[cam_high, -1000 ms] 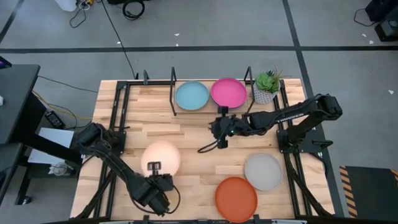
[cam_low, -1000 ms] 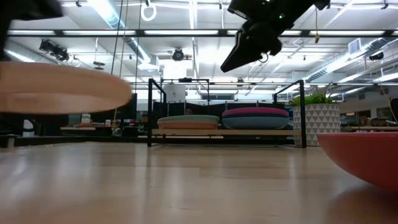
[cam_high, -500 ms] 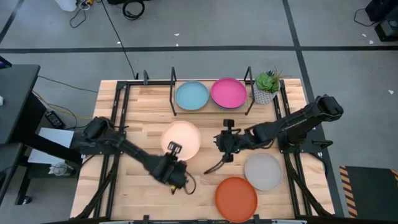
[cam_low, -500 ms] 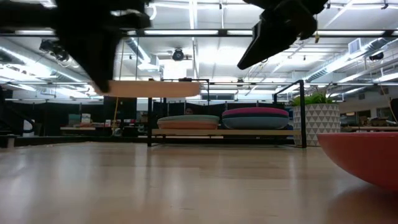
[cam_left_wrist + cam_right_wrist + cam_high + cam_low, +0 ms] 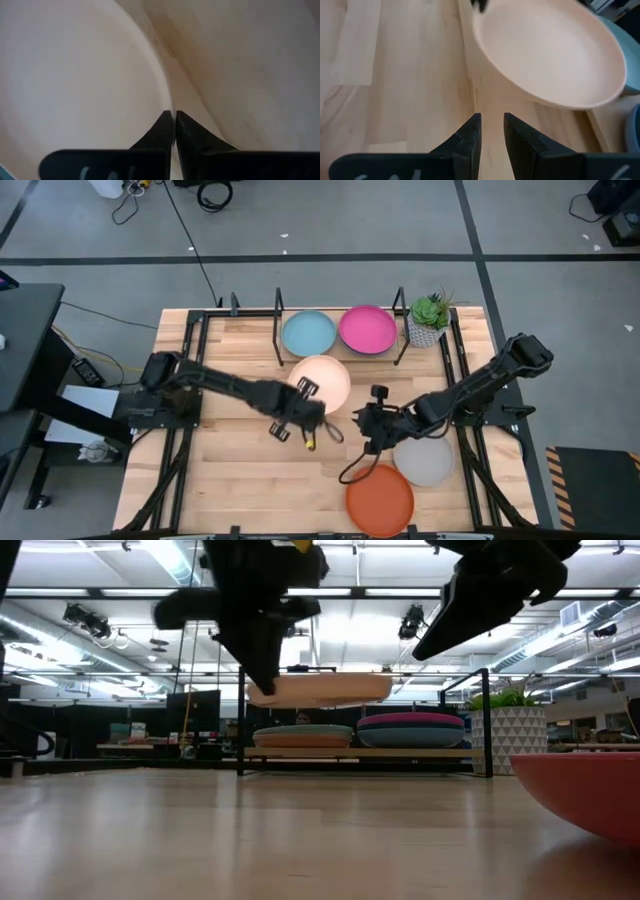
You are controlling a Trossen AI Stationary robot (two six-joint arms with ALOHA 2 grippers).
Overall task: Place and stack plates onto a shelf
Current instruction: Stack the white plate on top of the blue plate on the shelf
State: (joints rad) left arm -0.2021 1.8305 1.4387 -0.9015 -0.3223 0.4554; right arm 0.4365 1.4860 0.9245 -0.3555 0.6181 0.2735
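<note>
My left gripper (image 5: 308, 394) is shut on a cream plate (image 5: 321, 381), held in the air just in front of the shelf (image 5: 340, 356). In the low view the cream plate (image 5: 320, 690) hangs level, above the height of the stacks. The shelf carries two stacks, one topped by a light teal plate (image 5: 309, 334) and one by a magenta plate (image 5: 367, 329). A grey plate (image 5: 423, 457) and an orange plate (image 5: 380, 500) lie on the table at the near right. My right gripper (image 5: 364, 419) hovers open and empty between the cream and grey plates. My left gripper pinches the cream plate's rim (image 5: 170, 106) on its near side, one finger on the inner face and one on the underside. The fingers slant down at it from the table's near left. The plate is lifted clear and roughly level.
A potted plant (image 5: 430, 316) stands at the shelf's right end. A bigger black frame with long rails (image 5: 188, 370) borders both table sides. Bare wood (image 5: 230, 470) lies at the near left. In the low view the orange plate (image 5: 590, 795) fills the right foreground.
My left gripper has carried the cream plate from the table's near left up toward the shelf, rolling its wrist on the way; the plate stays level and clear. My right gripper has moved from beside the shelf toward the near edge, sinking a little, to just left of the grey plate.
</note>
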